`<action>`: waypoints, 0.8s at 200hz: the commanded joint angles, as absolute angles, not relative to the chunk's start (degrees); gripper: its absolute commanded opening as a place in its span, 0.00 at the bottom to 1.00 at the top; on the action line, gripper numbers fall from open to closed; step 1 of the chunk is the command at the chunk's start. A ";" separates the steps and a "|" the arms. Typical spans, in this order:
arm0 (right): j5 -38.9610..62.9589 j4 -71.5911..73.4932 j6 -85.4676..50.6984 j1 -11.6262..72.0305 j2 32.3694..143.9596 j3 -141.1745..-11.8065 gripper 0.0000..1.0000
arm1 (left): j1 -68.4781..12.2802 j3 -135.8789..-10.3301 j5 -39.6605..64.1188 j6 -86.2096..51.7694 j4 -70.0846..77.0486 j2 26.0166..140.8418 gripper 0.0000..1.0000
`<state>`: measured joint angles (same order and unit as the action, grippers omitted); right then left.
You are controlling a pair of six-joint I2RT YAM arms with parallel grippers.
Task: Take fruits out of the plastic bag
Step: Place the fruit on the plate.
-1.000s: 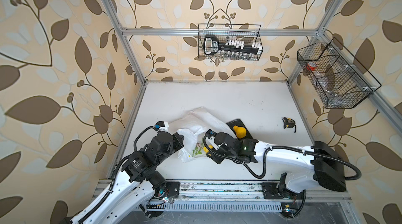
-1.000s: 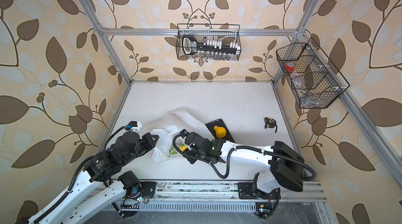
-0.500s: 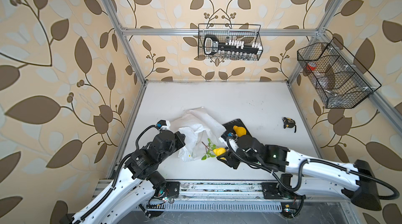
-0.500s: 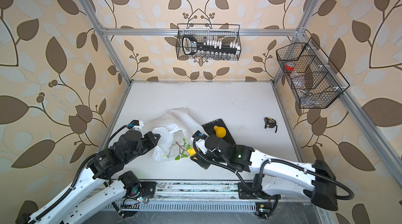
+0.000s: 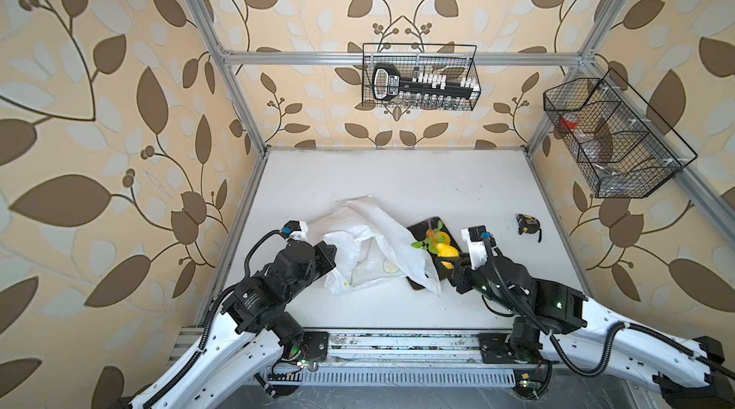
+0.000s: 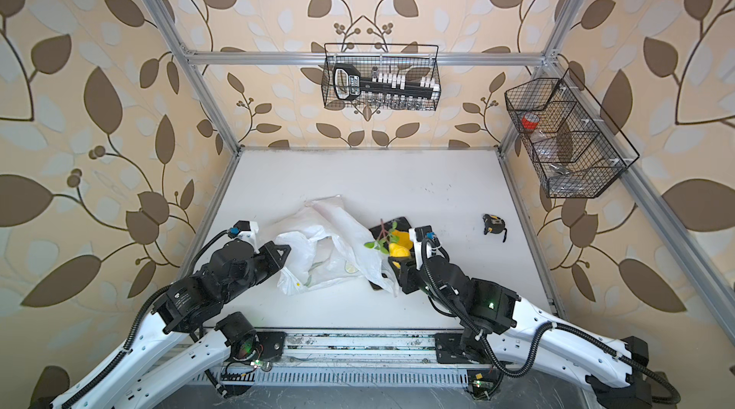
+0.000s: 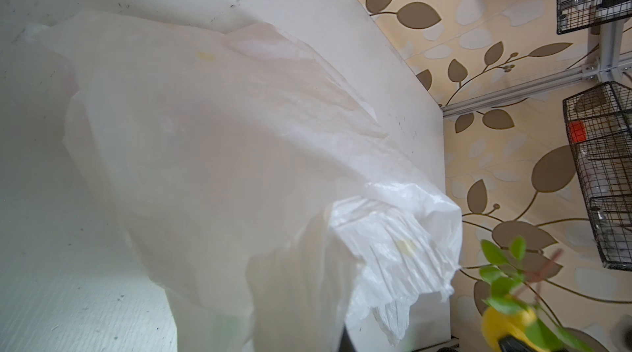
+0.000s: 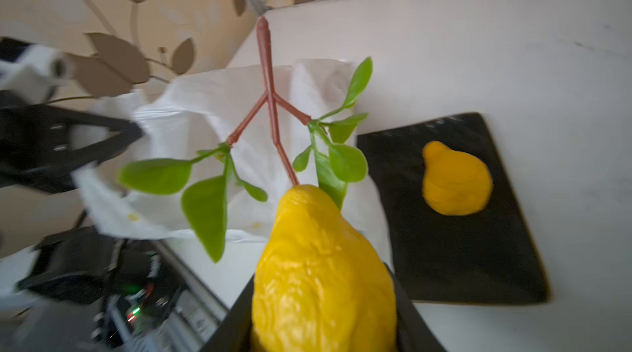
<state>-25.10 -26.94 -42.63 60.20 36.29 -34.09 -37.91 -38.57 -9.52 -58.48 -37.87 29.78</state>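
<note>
The crinkly white plastic bag (image 5: 370, 244) lies slumped mid-table in both top views. My left gripper (image 5: 331, 254) is shut on the plastic bag's left rim, and the film hides its fingers in the left wrist view. My right gripper (image 5: 449, 262) is shut on a yellow lemon (image 8: 325, 282) with a brown twig and green leaves (image 8: 270, 100). It holds this fruit clear of the bag, above the near end of the black tray (image 8: 461, 258). An orange-yellow fruit (image 8: 456, 179) lies on that tray. A pale round slice (image 5: 389, 266) shows through the bag.
A black-and-yellow tape measure (image 5: 529, 224) lies right of the tray. Wire baskets hang on the back wall (image 5: 419, 77) and the right wall (image 5: 612, 140). The bag's right flap drapes over the tray's near left corner.
My right arm has swung right, out of the bag mouth, carrying the lemon and its leafy twig to above the tray. The left gripper has kept its hold on the bag.
</note>
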 commanded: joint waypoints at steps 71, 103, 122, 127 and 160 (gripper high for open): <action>-27.32 -26.83 -62.90 41.89 49.54 -25.44 0.35 | -38.25 -38.28 -9.69 -57.83 -37.53 29.71 0.00; -23.21 -19.66 -60.80 41.49 53.67 -23.93 0.35 | -38.23 -38.81 -9.19 -57.48 -38.18 29.67 0.00; -21.37 -17.26 -60.28 41.40 55.87 -23.32 0.38 | -38.25 -38.79 -9.06 -57.48 -38.24 29.45 0.00; -20.73 -16.57 -60.23 41.42 56.51 -23.09 0.39 | -38.27 -38.82 -9.01 -57.48 -38.15 29.49 0.00; -18.03 -12.31 -59.64 41.31 58.84 -21.95 0.47 | -38.24 -38.93 -8.70 -57.22 -37.88 30.06 0.00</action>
<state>-21.12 -16.84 -59.90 41.63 57.89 -23.42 -37.91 -38.57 -9.08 -58.43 -38.15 29.69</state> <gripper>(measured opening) 0.444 0.048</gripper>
